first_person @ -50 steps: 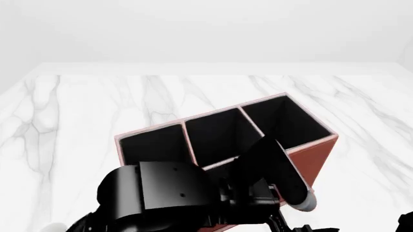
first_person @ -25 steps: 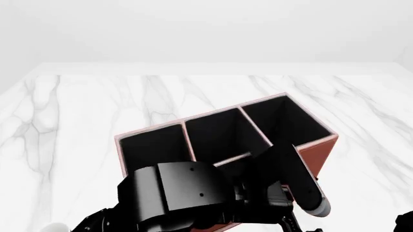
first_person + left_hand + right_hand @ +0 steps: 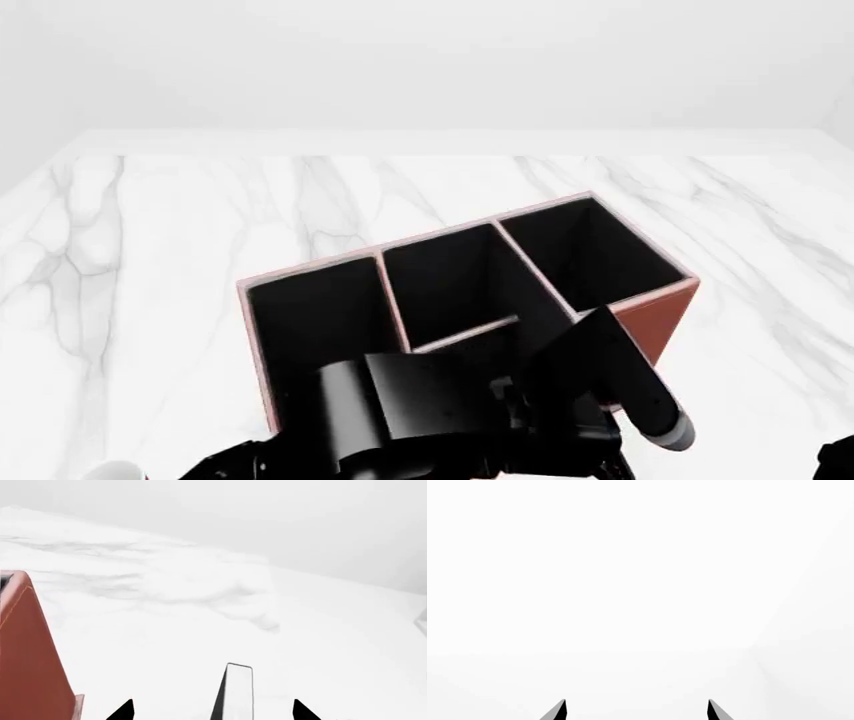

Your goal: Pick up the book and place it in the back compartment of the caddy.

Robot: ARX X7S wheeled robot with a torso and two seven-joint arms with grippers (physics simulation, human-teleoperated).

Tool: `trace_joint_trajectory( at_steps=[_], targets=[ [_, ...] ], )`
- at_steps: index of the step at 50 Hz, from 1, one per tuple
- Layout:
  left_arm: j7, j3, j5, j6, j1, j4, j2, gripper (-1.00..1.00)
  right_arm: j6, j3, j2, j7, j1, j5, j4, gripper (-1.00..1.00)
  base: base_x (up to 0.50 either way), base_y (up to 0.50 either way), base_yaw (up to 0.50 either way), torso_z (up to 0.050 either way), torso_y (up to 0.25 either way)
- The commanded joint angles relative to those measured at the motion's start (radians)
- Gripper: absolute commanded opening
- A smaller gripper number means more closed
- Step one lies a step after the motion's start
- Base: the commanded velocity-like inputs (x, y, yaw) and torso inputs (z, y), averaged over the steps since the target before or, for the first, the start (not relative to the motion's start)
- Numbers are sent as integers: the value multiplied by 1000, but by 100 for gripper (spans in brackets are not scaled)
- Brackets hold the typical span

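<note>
Left claw (image 3: 213, 711) open around the book's pale edge, finger tips apart either side, beside the red-brown leather-look caddy (image 3: 654, 315). Looks rigid, slick-covered; not yet gripped. Right claw (image 3: 636, 711) spread, empty.

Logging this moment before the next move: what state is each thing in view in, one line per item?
book: standing between the left gripper's open fingers beside the caddy, not yet inside.
caddy: upright on the marble table; visible sections empty.
left gripper: fingertips apart, the book's edge between them.
right gripper: open, holding nothing, facing blank white.
</note>
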Motion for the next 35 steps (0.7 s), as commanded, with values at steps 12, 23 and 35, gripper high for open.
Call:
trace_joint_trajectory(
  at_steps=[12, 23, 35],
  targets=[
    [-43, 98, -45, 92, 4, -113, 19, 100, 5, 12, -10, -7, 1, -21, -4, 100, 0, 0, 0, 0, 0],
    [-64, 155, -74, 125, -1, -145, 18, 100, 1, 10, -7, -4, -1, -23, 1, 100, 0, 0, 0, 0, 0],
    [-76, 218, -75, 158, 3, -176, 14, 100, -7, 4, -4, -1, -1, -24, 9, 100, 0, 0, 0, 0, 0]
  ],
)
